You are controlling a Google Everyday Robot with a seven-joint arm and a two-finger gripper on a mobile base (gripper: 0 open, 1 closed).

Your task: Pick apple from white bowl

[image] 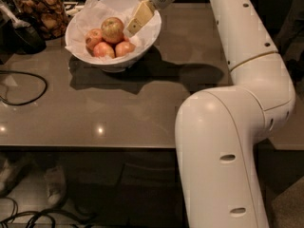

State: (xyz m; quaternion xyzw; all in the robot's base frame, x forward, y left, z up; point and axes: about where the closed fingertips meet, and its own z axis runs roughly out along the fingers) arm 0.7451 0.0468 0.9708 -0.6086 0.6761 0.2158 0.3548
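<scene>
The white bowl (142, 46) stands at the back left of the grey table, lined with crumpled white paper. The apple (112, 30), large and yellow-green with a reddish blush, sits on top of three smaller pinkish-red apples (108, 48). My gripper (137, 22) reaches in over the bowl's right rim from the upper right. Its pale yellow fingers (141, 16) hang just right of the apple, close beside it. Nothing is held.
A glass jar of brown snacks (40, 11) stands left of the bowl, with a dark object (21, 32) in front of it. A black cable (23, 87) loops on the table's left. My white arm (247, 80) fills the right side.
</scene>
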